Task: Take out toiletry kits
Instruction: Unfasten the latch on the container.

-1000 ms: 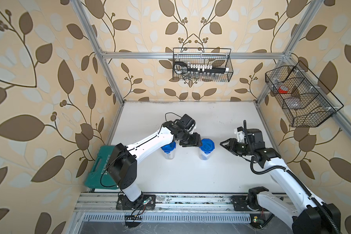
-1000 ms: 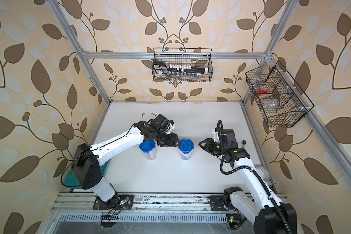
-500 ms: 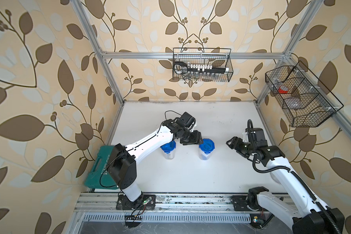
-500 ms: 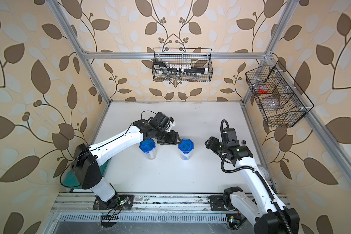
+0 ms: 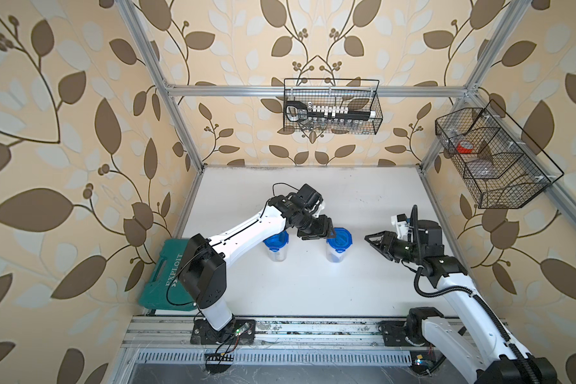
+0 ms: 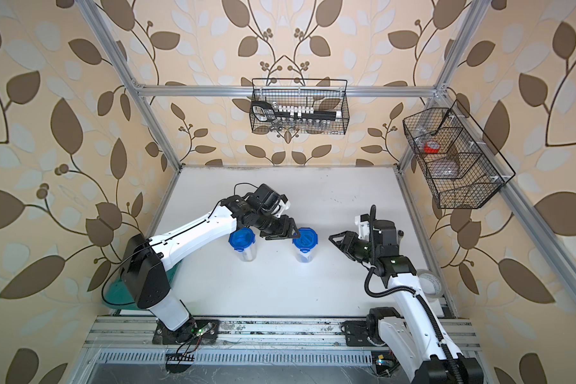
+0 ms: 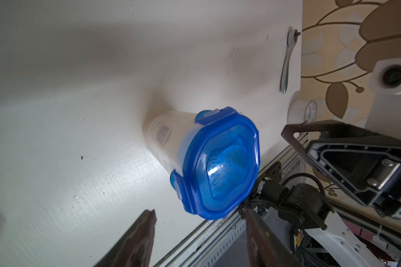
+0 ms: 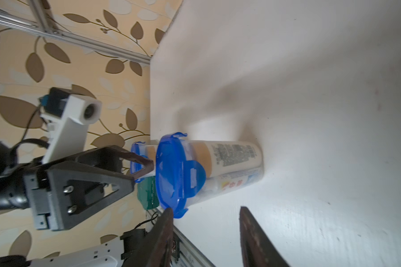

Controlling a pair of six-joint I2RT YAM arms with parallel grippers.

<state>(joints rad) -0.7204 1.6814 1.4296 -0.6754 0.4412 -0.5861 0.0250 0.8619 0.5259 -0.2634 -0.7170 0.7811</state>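
Two clear jars with blue lids stand mid-table: the left jar (image 5: 276,242) (image 6: 242,240) and the right jar (image 5: 339,240) (image 6: 305,238) (image 7: 220,161). Through the right jar's wall (image 8: 241,175) the toiletry kits show: a white labelled bottle with an orange cap (image 8: 232,154) and a thin tube (image 8: 235,185). My left gripper (image 5: 329,232) (image 6: 292,233) (image 7: 199,210) is open at the left rim of that lid, holding nothing. My right gripper (image 5: 369,238) (image 6: 332,238) (image 8: 206,208) is open just right of the same jar, one finger (image 8: 164,226) near the lid's edge.
A green tool case (image 5: 162,282) lies at the table's left edge under the left arm. A tape roll (image 6: 429,284) and a metal tool (image 7: 287,60) sit along the right edge. Wire baskets hang on the back wall (image 5: 331,109) and the right wall (image 5: 492,159).
The right gripper drew back and turned, its jaws widening, then came back toward the right jar with the jaws narrower. The left gripper has barely shifted by the lid.
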